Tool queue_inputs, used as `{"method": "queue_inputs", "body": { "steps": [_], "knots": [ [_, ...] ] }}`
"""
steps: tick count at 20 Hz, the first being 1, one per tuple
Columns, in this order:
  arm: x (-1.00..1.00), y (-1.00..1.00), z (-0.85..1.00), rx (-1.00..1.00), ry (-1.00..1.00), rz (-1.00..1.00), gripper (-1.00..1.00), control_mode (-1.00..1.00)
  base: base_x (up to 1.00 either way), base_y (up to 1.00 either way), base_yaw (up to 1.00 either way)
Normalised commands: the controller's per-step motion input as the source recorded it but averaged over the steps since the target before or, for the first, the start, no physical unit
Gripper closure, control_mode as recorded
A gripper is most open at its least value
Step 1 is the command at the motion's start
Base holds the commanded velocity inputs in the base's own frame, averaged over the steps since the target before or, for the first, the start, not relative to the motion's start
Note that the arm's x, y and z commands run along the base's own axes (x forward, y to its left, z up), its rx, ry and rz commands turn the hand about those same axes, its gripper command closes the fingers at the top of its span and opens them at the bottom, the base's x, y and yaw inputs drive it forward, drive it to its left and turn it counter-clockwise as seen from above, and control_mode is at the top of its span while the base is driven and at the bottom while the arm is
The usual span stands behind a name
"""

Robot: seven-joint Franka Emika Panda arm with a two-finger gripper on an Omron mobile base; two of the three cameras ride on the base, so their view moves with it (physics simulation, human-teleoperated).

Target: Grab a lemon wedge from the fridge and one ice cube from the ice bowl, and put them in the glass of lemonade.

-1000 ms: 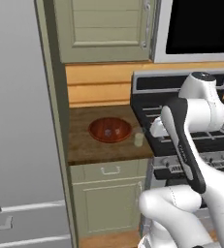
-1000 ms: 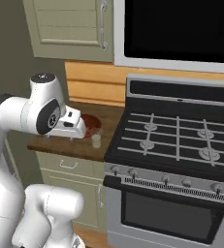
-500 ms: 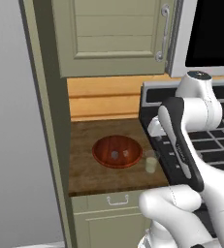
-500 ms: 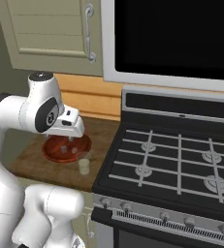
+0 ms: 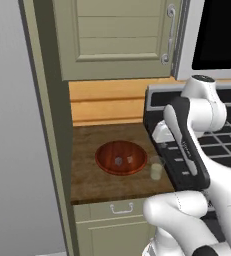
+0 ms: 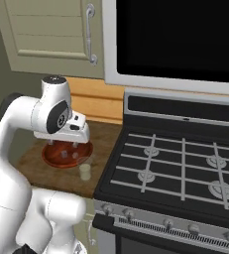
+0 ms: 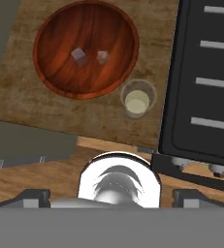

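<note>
Current condition: jaws spread fully apart, nothing held. Gripper (image 6: 76,144) poised high up, short of the round reddish-brown wooden ice bowl (image 7: 50,82), which sits on the dark brown wood-grain counter (image 7: 16,104). Two small whitish translucent ice cubes in the bowl: one (image 7: 78,56) near the centre, another (image 7: 102,57) just beside it. Short clear glass of pale yellowish lemonade (image 7: 138,100) standing just beside the bowl's rim, between the bowl and the black gas stove (image 6: 185,168). No lemon wedge identifiable anywhere on the counter; judged not yet fetched.

Hazards from this position:

1. Double pick. Cubes close together; a wide descent over both likely to trap two, or to push one aside. Centre on a single cube, with the closing line kept off its neighbour.

2. Slip. Small, smooth cube on a curved bowl floor; likely to squirt out sideways under an off-centre squeeze.

3. Bowl contact. Fingertips striking the sloped wall likely to shift or tip the bowl.

4. Glass knock. Glass almost touching the bowl rim; sideways travel at low height likely to topple it and spill the lemonade.

5. Missed drop. Narrow glass mouth; release off-centre likely to bounce the cube onto the counter.
</note>
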Motion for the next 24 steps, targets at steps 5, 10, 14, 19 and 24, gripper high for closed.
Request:
{"method": "queue_inputs", "body": {
  "steps": [5, 10, 14, 19, 24],
  "knots": [
    [0.61, 0.88, -0.41, 0.04, 0.00, 0.00, -1.00, -1.00, 0.00, 0.00, 0.00],
    [0.75, 0.99, -0.34, -0.01, 0.02, -0.03, -1.00, -1.00, 0.00, 0.00, 0.00],
    [0.66, 0.43, -0.43, -0.12, 0.01, 0.00, -1.00, -1.00, 0.00, 0.00, 0.00],
    [0.31, 0.00, -0.62, -0.10, 0.06, 0.00, -1.00, -1.00, 0.00, 0.00, 0.00],
    [0.35, 0.09, -0.79, -0.08, 0.11, 0.01, -1.00, -1.00, 0.00, 0.00, 0.00]
  ]
}}
